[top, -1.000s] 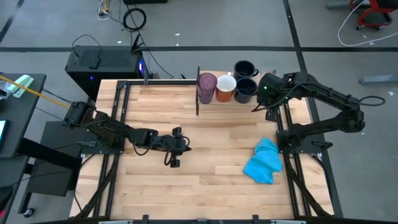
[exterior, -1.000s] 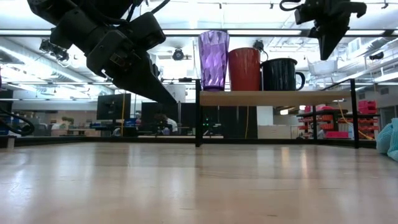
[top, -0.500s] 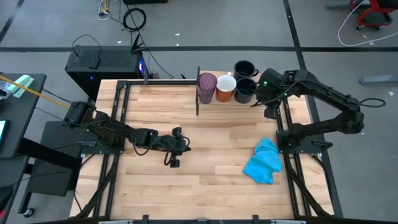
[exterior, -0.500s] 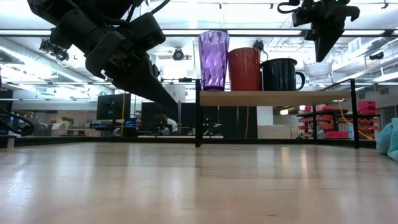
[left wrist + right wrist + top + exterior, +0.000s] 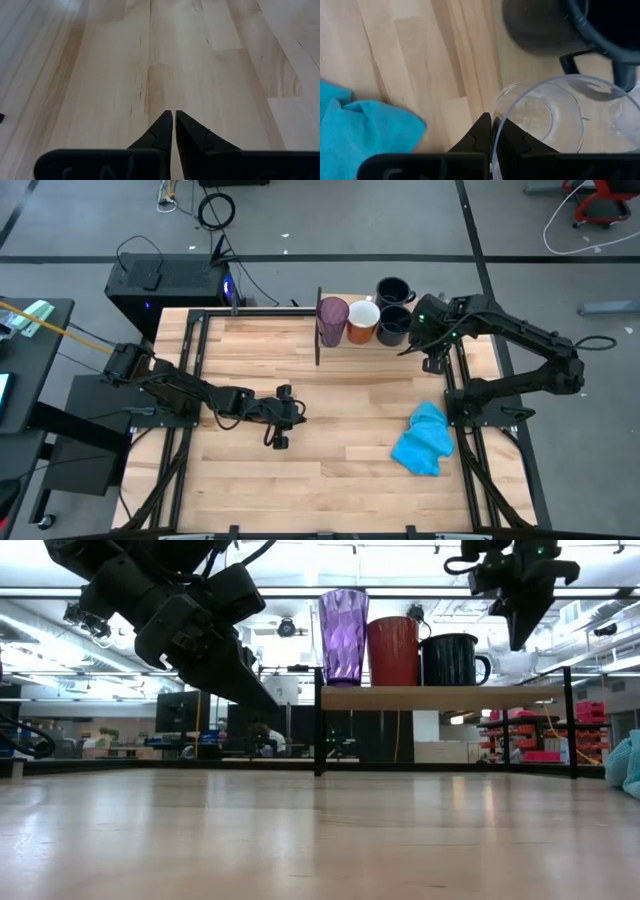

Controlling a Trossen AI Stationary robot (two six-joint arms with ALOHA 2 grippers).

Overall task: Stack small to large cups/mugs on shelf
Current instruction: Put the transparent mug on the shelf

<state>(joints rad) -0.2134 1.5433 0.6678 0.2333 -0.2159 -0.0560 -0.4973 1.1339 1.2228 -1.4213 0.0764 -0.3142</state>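
1. left tool (image 5: 283,420) hovers over the middle-left of the bench (image 5: 330,450), jaws pressed together, holding nothing;
2. on the shelf (image 5: 440,697) stand, in a row, the purple tumbler (image 5: 332,321), orange mug (image 5: 362,321) and a navy mug (image 5: 393,326); a second navy mug (image 5: 393,290) sits behind;
3. right tool (image 5: 432,345) sits above the shelf's right end, pinching the rim of a clear plastic cup (image 5: 545,120);
4. blue cloth (image 5: 424,438) lies on the bench, near right.

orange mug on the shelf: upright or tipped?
Upright: the orange mug shows its white inside from above and stands straight on the shelf.
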